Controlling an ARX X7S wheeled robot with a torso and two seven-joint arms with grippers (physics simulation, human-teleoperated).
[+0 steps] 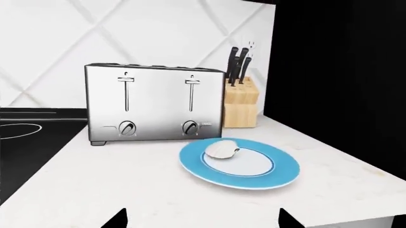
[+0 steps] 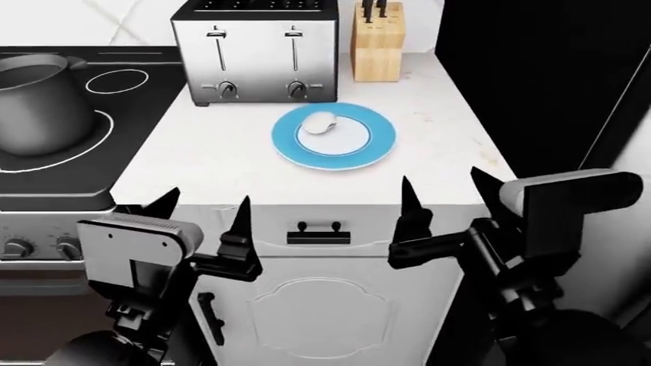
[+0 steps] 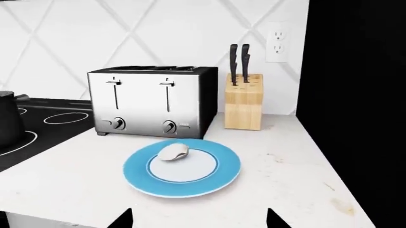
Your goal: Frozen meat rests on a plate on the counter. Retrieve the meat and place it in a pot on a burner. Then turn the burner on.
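The frozen meat (image 2: 319, 122) is a small pale lump lying on the white centre of the blue-rimmed plate (image 2: 377, 142), which sits on the white counter (image 2: 203, 160). Both wrist views also show the meat (image 1: 221, 150) (image 3: 172, 152) on the plate (image 1: 285, 167) (image 3: 136, 173). The dark grey pot (image 2: 36, 103) stands on the large white-ringed burner (image 2: 91, 146) at the far left. My left gripper (image 2: 209, 197) (image 1: 201, 218) and right gripper (image 2: 440, 177) (image 3: 199, 218) are open and empty. Both hang in front of the counter's near edge, short of the plate.
A chrome toaster (image 2: 256, 49) and a wooden knife block (image 2: 377, 42) stand behind the plate by the tiled wall. A smaller burner ring (image 2: 117, 80) lies behind the pot. Stove knobs (image 2: 15, 248) sit on the front panel. A dark wall (image 2: 539, 76) borders the counter's right side.
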